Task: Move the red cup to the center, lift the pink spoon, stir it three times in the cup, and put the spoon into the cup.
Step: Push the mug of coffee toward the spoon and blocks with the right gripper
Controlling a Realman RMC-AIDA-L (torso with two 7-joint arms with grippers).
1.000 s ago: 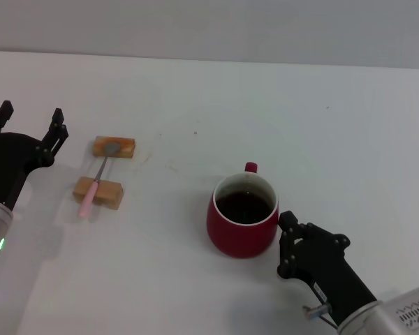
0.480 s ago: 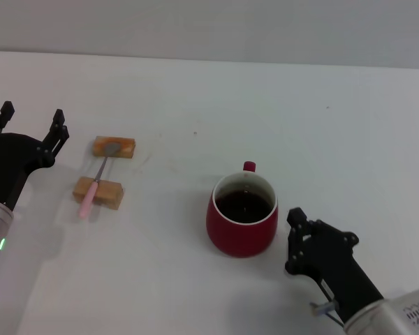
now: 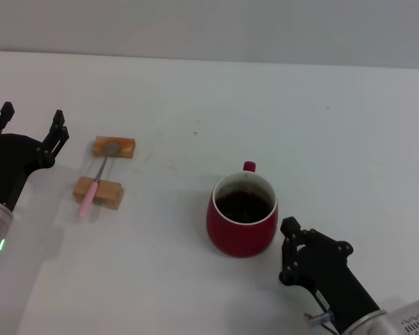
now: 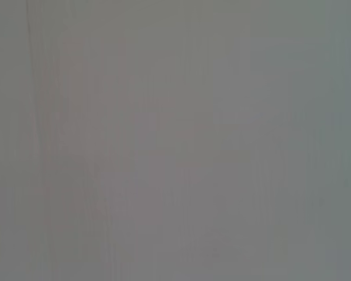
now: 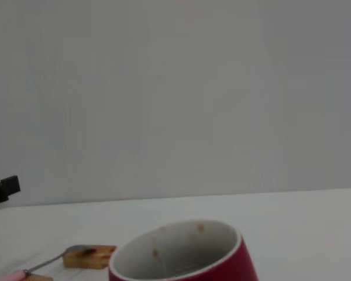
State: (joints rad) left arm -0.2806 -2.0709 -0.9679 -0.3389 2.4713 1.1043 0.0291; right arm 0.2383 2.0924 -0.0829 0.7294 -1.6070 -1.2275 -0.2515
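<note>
Blk hands point(image 3: 304, 255), silver-grey forearms, green LED.

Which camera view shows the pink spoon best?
The head view: the whole spoon lies across two wooden blocks. The right wrist view shows only part of it, at the edge. The left wrist view shows none.

Over the last second we see only the right gripper point(image 3: 290, 251) shift. It pulls off from beside the red cup point(image 3: 242, 215), drifting outward to the right, and now sits lower and nearer the table's front edge, a little back toward the cup. A narrow gap separates it from the cup's side, which it was almost touching before.
</note>
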